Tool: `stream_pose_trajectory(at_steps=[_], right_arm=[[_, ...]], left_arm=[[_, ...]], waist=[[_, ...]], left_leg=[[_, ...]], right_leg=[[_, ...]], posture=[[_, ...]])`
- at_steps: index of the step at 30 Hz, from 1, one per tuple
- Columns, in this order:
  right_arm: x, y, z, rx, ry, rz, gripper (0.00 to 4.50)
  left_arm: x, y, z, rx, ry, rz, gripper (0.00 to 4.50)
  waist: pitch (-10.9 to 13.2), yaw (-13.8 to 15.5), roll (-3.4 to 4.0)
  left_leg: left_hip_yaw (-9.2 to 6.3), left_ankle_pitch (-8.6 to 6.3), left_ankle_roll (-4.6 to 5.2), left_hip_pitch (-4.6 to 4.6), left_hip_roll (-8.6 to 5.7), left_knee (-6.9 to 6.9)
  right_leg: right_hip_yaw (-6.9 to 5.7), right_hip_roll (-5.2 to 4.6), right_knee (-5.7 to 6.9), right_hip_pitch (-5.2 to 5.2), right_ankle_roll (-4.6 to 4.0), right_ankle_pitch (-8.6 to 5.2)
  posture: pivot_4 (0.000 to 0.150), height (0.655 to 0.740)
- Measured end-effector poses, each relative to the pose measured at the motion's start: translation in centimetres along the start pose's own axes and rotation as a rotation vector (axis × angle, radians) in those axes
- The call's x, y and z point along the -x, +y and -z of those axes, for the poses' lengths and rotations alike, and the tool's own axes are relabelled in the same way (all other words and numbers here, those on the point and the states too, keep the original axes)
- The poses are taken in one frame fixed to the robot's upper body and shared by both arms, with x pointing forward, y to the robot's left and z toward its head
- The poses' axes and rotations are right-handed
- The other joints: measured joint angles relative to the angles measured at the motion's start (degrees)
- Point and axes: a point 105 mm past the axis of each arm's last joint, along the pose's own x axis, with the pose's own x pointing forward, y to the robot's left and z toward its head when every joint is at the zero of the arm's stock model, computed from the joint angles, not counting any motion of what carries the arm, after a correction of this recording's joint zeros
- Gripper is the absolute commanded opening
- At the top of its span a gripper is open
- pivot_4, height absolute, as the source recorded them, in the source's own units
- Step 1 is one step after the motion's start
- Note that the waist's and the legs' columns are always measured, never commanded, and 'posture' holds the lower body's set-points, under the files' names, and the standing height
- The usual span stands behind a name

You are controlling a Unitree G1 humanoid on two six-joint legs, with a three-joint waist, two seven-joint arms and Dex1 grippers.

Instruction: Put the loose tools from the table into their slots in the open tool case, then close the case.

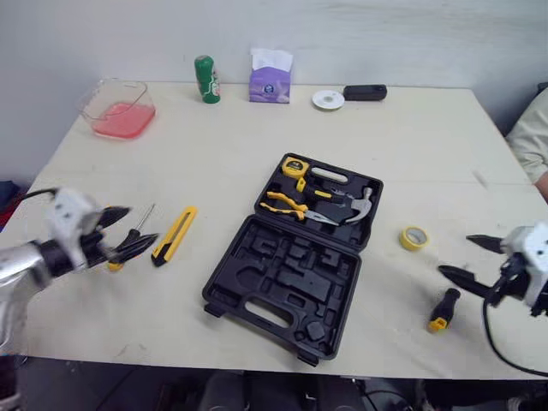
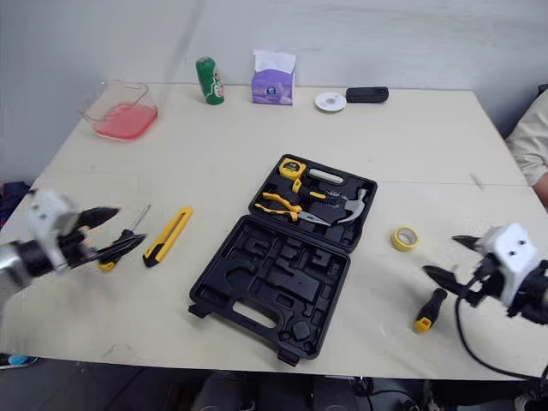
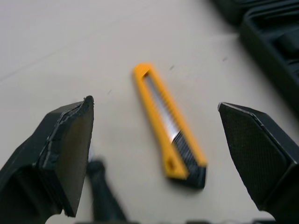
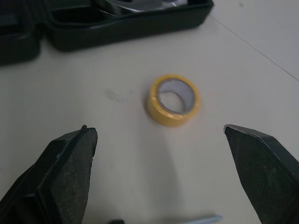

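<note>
**Pale table, open case, four tools loose**

Across the pale table (image 1: 214, 163) the black case (image 1: 282, 282) lies open in the middle. Its far half holds a tape measure (image 1: 294, 165), pliers (image 1: 287, 205) and a hammer (image 1: 361, 205); the near half, with the handle, shows bare moulded slots.

Left of the case lies a yellow knife (image 1: 175, 235), and just beyond it a screwdriver (image 1: 130, 237) with its shaft pointing away. The left gripper (image 1: 141, 224) hovers over that screwdriver's handle, fingers spread wide. In the left wrist view the knife sits on the table between the two fingers.

Right of the case a yellow tape roll (image 1: 414, 237) rests flat, with a short driver (image 1: 443, 310) nearer the table edge. The right gripper (image 1: 455, 255) hangs between them, also wide open and holding nothing. In the right wrist view the roll lies ahead between its fingers.

Along the far edge stand a tub of pink liquid (image 1: 120, 110), a green can (image 1: 206, 79), a tissue box (image 1: 271, 75), a white disc (image 1: 328, 100) and a black device (image 1: 365, 92). A person's sleeve (image 1: 531, 137) shows at the right.
</note>
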Motion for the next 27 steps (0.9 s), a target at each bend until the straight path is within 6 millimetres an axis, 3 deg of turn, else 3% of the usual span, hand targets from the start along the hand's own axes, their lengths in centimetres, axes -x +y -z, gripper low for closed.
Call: stream_pose_trajectory(at_steps=[1,2,3,9,11,17,21,27], right_arm=[[-0.3,0.5,-0.2,-0.004,-0.002,-0.004,4.5],[-0.6,1.1,-0.3,-0.011,-0.004,-0.013,3.98],[-1.1,1.7,-0.3,-0.022,0.0,-0.025,3.68],[-3.7,5.4,-0.9,-0.05,-0.006,-0.117,0.58],[-4.2,5.8,-0.9,-0.041,0.005,-0.122,0.0],[-6.4,7.1,-1.1,0.012,0.028,-0.152,0.0],[-7.4,7.0,-1.5,0.025,0.028,-0.14,0.0],[-8.1,7.1,-1.8,0.036,0.02,-0.139,0.0]], left_arm=[[-0.9,-0.4,-0.2,-0.004,-0.002,0.023,4.49],[-1.9,-0.8,-0.4,-0.008,-0.004,0.047,3.96],[-2.9,-1.1,-0.6,-0.011,-0.008,0.069,3.71],[-8.0,-2.3,-0.4,-0.042,0.033,0.169,0.82],[-9.2,-2.6,0.2,-0.043,0.051,0.196,0.03],[-13.7,-4.2,0.0,-0.073,0.059,0.279,0.03],[-15.6,-4.3,-0.3,-0.08,0.061,0.289,0.03],[-17.0,-4.9,-0.8,-0.104,0.045,0.322,0.03]], waist=[[0.0,0.0,0.0],[0.0,0.0,-0.02],[0.0,0.1,-0.07],[0.0,0.1,-0.14],[0.0,0.2,-0.16],[0.0,0.6,-0.23],[0.0,0.7,-0.28],[0.0,0.6,-0.29]], left_leg=[[0.04,0.01,0.02,0.01,0.01,0.0],[0.07,0.01,0.04,0.0,0.01,0.01],[0.08,0.01,0.05,0.0,0.02,0.04],[0.16,-0.01,0.13,-0.04,0.01,0.22],[0.17,-0.02,0.15,-0.1,0.06,0.36],[0.16,-0.14,0.36,-0.24,0.09,0.72],[0.21,-0.15,0.39,-0.3,0.09,0.77],[0.22,-0.15,0.39,-0.3,0.12,0.79]], right_leg=[[-0.05,0.02,-0.01,-0.01,0.0,0.0],[-0.07,0.06,-0.02,-0.02,0.01,0.0],[-0.08,0.09,-0.01,-0.01,0.02,0.01],[-0.01,0.3,0.07,-0.04,0.04,0.01],[-0.02,0.36,0.09,-0.05,0.05,0.01],[-0.02,0.5,0.16,-0.06,0.12,0.05],[0.0,0.52,0.12,-0.09,0.15,0.06],[0.0,0.56,0.13,-0.09,0.16,0.07]], posture=[[0.15,0.7244],[0.15,0.7244],[0.15,0.7244],[0.15,0.7244],[0.15,0.7244],[0.15,0.7244],[0.15,0.7244],[0.15,0.7244]])
